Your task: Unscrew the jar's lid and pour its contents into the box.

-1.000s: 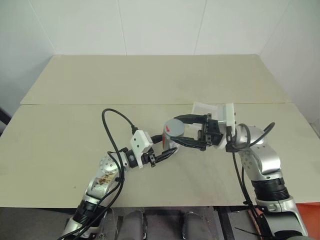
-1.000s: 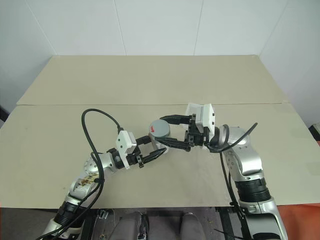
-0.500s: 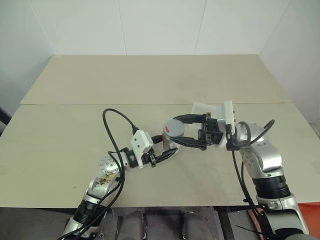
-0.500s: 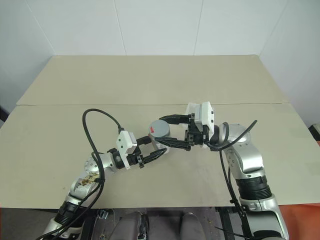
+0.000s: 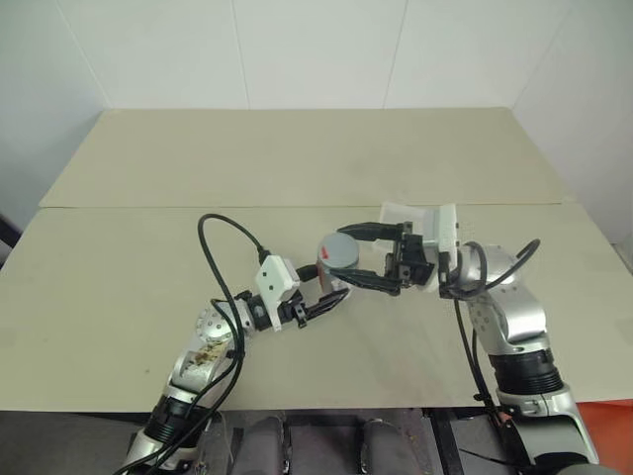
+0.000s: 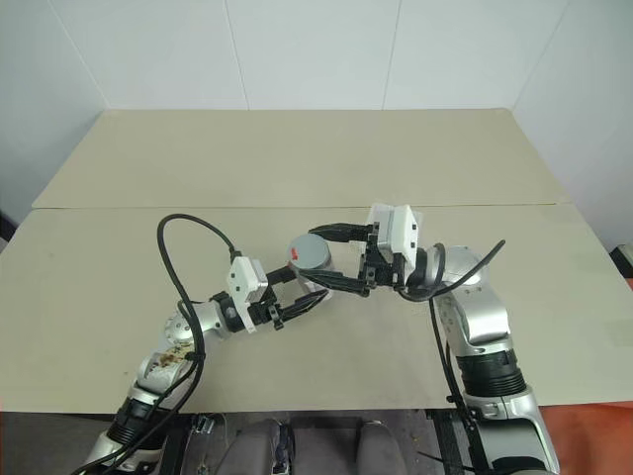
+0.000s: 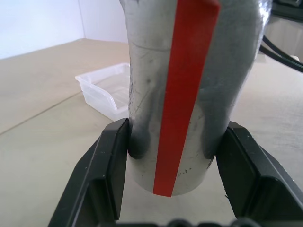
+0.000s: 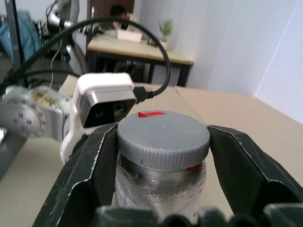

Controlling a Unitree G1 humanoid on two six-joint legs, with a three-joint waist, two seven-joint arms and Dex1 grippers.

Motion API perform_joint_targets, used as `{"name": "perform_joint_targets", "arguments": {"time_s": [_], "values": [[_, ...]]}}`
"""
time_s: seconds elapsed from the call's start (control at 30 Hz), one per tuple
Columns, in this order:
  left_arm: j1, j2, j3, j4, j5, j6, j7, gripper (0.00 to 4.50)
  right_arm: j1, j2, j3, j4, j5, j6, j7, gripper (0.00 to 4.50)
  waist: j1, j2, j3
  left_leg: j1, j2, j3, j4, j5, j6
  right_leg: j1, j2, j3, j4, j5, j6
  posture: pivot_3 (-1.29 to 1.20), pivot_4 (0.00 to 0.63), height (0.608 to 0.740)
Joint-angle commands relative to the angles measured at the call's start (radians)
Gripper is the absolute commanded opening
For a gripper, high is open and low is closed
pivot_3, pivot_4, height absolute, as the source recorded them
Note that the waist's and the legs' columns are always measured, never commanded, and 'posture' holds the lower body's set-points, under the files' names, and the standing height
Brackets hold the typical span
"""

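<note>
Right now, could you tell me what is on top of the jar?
The grey lid sits on the jar, with the right claw closed around its rim. A small red mark shows on the lid's top. The lid and label hide whatever is inside.

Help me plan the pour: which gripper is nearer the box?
Right. The right gripper, closed on the lid, sits just beside the box; the left gripper, holding the jar, is farther away.
</note>
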Motion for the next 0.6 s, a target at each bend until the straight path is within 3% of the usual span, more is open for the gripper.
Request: {"name": "perform_joint_targets", "arguments": {"time_s": [0.03, 0.6], "values": [[0.004, -0.001, -0.023, -0.013, 0.01, -0.011, -0.01, 2.43, -0.004, 0.001, -0.039, -0.054, 0.064, 0.036, -0.029, 3.26, 0.001, 0.0, 0.0, 0.0, 0.0, 0.0, 0.0, 0.0, 0.0, 0.0, 0.0, 0.0, 0.0, 0.0, 0.0, 0.0, 0.15, 0.74], [0.002, 0.004, -0.029, 0.039, 0.071, -0.086, -0.002, 2.43, 0.004, 0.002, -0.048, -0.078, 0.14, 0.13, -0.074, 3.26, 0.0, 0.0, 0.0, 0.0, 0.0, 0.0, 0.0, 0.0, 0.0, 0.0, 0.0, 0.0, 0.0, 0.0, 0.0, 0.0, 0.15, 0.74]]}}
